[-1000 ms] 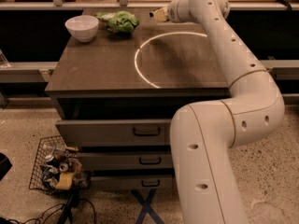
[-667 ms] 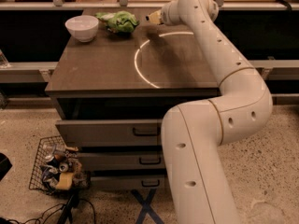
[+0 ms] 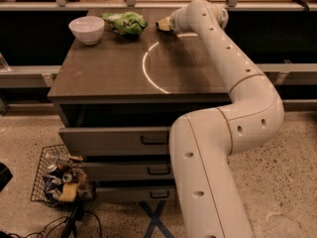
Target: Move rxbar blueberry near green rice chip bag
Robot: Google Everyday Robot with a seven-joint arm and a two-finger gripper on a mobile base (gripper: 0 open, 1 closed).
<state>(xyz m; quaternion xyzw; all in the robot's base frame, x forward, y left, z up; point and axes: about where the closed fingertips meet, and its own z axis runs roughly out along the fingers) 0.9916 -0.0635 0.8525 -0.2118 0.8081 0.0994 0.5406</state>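
The green rice chip bag lies crumpled at the back of the dark table top, right of the white bowl. My gripper is at the back of the table, just right of the bag and a short gap from it, low over the surface. The rxbar blueberry's dark end shows at my gripper's fingertips. My white arm stretches from the lower right across the table's right side to the gripper.
The table carries a white ring mark in its middle. Drawers sit below its front edge. A wire basket of trash stands on the floor at the left. A shelf rail runs behind the table.
My gripper has moved left and slightly down, closer to the green bag. The bag and bowl have not moved.
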